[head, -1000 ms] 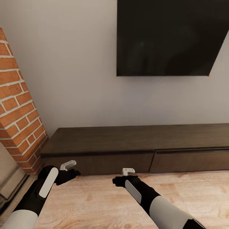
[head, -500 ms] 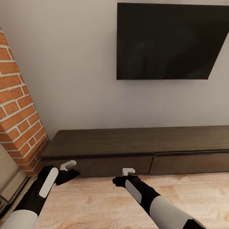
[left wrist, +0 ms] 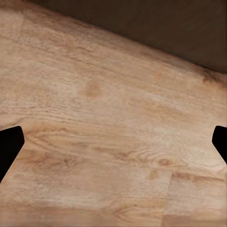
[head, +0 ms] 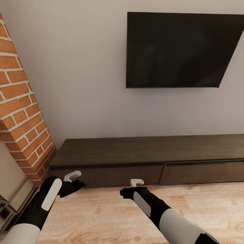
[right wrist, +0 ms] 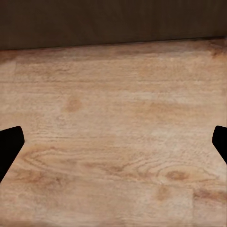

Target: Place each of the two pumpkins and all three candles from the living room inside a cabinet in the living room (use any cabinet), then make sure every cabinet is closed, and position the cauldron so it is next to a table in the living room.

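The head view is sliding: against the earlier pictures the TV (head: 183,50) is sitting lower and slightly further right in the picture, and more of the brick fireplace (head: 21,112) is showing, so the camera is turning or the base is rolling, not the furniture. The arms are keeping the same pose throughout.

The left end effector (head: 72,176) and the right end effector (head: 137,182) are hanging low over the wood floor (head: 101,217), just in front of the long dark cabinet (head: 149,159). In both wrist views the fingertips are standing far apart at the picture's edges with bare floor between them, so both are released and carrying nothing.

The cabinet's two fronts are looking flush and shut, with nothing resting on its top. No pumpkin, candle or cauldron is showing here, so where they are lying I cannot tell; they may be behind those fronts or elsewhere in the room. Judging by the drift, the robot is travelling or looking about rather than working on the cabinet
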Tool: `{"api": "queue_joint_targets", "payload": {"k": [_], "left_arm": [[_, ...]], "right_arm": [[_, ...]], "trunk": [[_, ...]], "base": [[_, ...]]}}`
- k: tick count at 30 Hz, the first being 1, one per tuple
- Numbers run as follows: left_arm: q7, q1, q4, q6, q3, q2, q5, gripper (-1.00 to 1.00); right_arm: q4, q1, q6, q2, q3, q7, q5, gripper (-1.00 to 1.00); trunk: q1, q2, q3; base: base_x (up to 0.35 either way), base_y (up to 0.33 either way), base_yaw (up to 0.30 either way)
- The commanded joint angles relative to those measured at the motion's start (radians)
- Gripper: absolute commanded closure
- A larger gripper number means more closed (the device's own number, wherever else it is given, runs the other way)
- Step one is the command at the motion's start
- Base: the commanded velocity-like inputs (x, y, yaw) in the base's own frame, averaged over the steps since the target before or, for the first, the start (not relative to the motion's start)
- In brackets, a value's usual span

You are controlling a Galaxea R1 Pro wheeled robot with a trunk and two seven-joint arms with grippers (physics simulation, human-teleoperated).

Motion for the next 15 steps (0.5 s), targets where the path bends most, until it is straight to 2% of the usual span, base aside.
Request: {"api": "queue_joint_targets", "payload": {"k": [1,15], "left_arm": [[0.009,0.0,-0.001,0.003,0.0,0.0,0.01,-1.0],[0.012,0.0,-0.001,0.003,0.0,-0.003,0.01,-1.0]], "right_arm": [[-0.002,-0.001,-0.002,-0.001,0.007,-0.009,-0.01,-1.0],[-0.002,-0.001,0.001,-0.004,0.007,-0.007,-0.01,-1.0]], "trunk": [[-0.004,0.007,0.002],[-0.058,0.105,0.046]], "base": [[-0.005,0.003,0.0],[-0.001,0.0,0.0]]}}
